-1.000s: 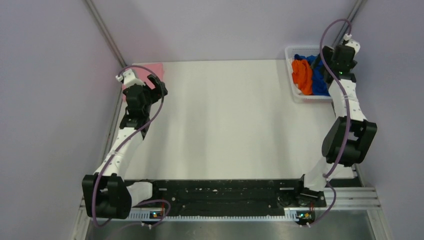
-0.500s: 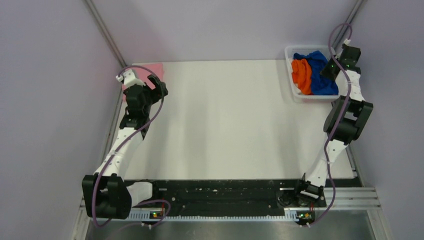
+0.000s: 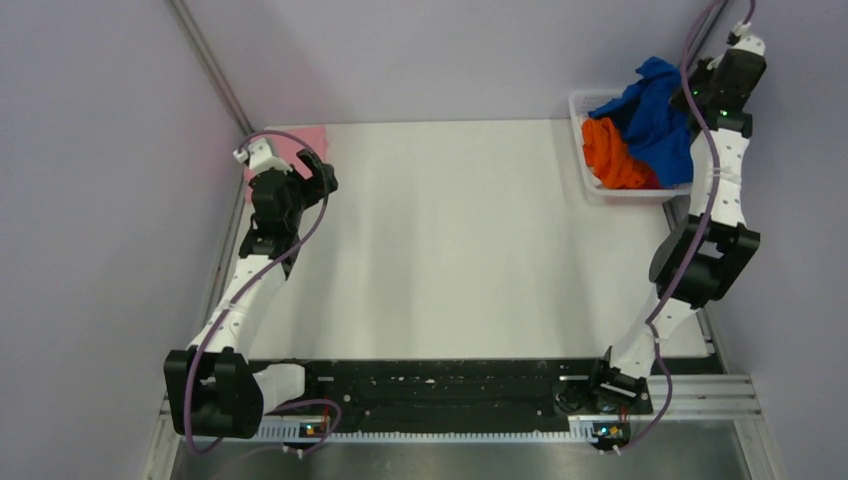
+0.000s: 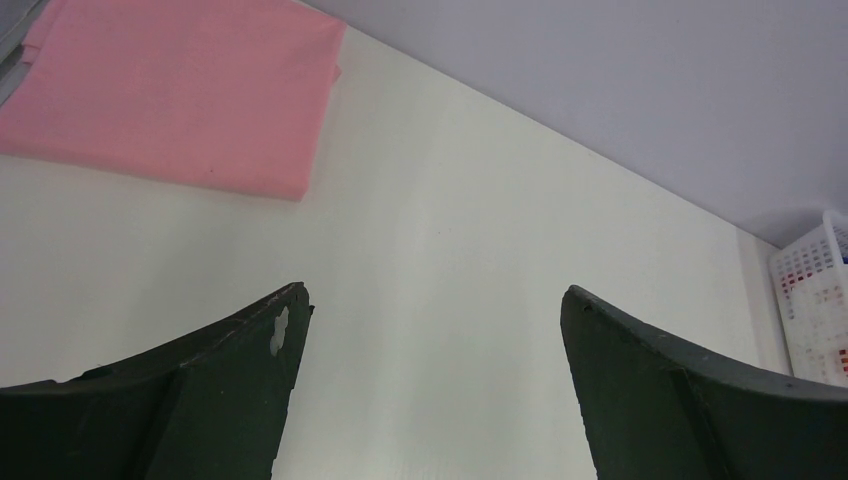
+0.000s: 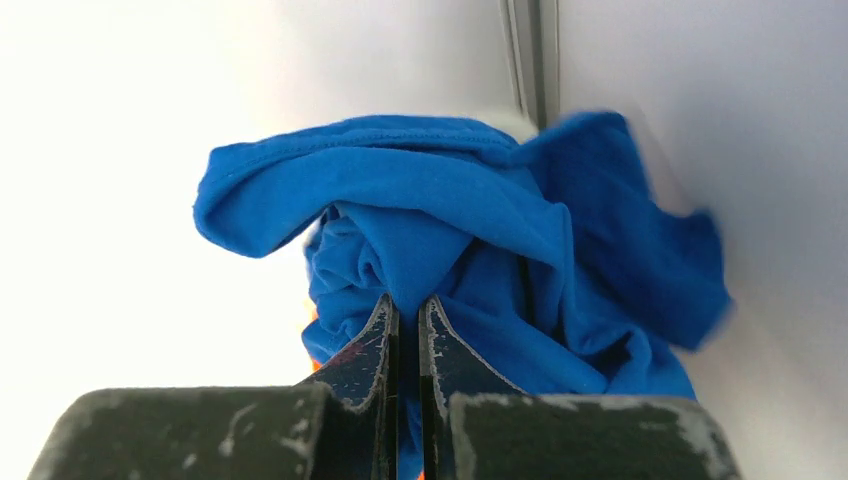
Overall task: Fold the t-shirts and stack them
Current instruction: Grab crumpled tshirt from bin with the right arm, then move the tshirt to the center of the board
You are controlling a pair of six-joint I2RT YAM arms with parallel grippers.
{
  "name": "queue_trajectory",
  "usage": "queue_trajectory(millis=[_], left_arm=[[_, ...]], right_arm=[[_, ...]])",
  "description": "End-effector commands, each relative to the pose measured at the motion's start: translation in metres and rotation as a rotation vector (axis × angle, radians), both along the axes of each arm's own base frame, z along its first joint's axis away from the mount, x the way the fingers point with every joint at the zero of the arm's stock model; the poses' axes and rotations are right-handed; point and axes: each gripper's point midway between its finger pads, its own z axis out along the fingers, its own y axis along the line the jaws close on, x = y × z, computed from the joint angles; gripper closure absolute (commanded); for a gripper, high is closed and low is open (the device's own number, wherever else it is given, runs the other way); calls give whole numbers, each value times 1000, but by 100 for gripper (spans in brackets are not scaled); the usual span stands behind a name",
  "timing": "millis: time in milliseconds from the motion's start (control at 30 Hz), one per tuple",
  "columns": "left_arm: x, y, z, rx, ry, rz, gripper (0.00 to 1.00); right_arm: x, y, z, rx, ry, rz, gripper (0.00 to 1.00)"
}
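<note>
My right gripper (image 5: 408, 300) is shut on a bunch of the royal blue t-shirt (image 5: 480, 240), which hangs crumpled above the white basket (image 3: 590, 190) at the table's far right. In the top view the blue t-shirt (image 3: 655, 115) is lifted partly out, next to my right gripper (image 3: 700, 100). An orange t-shirt (image 3: 612, 155) lies crumpled in the basket under it. A pink t-shirt (image 4: 170, 90) lies folded flat at the far left corner, and the top view shows a strip of the same pink t-shirt (image 3: 300, 140). My left gripper (image 4: 430, 300) stands open over bare table just near of it.
The white table (image 3: 450, 240) spans between the arms. Purple walls close in at the back and both sides, with the right wall tight against the basket. The basket's mesh wall (image 4: 815, 300) shows at the right edge of the left wrist view.
My right gripper went down into the basket, shut on the blue t-shirt and rose up and back with it. The left arm has not moved.
</note>
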Motion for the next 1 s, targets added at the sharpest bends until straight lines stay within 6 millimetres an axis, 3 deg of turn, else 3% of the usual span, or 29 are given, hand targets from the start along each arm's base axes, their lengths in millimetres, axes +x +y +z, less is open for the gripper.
queue_trajectory(millis=[0, 133, 267, 467, 533, 667, 733, 800, 833, 900, 967], left_arm=[[4, -7, 25, -17, -85, -34, 1], [4, -9, 25, -19, -88, -48, 1], [3, -11, 25, -23, -90, -55, 1], [0, -10, 24, -30, -94, -51, 1], [-2, -10, 23, -32, -91, -46, 1], [-7, -6, 20, -32, -79, -24, 1], [-9, -4, 19, -33, -74, -17, 1], [-10, -4, 15, -40, -68, -14, 1], [-10, -5, 13, -46, -63, -13, 1], [-10, -6, 7, -60, -47, -16, 1], [-9, -8, 1, -69, -22, -21, 1]], right_arm=[[-47, 32, 209, -160, -492, 55, 100], [-62, 73, 253, -167, -596, 209, 100], [-73, 139, 279, -150, -655, 456, 100], [-98, 247, 285, -126, -696, 829, 100], [-112, 286, 283, -103, -707, 969, 100], [-144, 346, 271, -69, -691, 1221, 100], [-160, 367, 254, -64, -659, 1343, 100], [-166, 377, 223, -62, -594, 1421, 100], [-158, 378, 189, -47, -530, 1426, 100], [-143, 370, 131, -51, -424, 1351, 88], [-117, 345, 62, -77, -271, 1125, 75]])
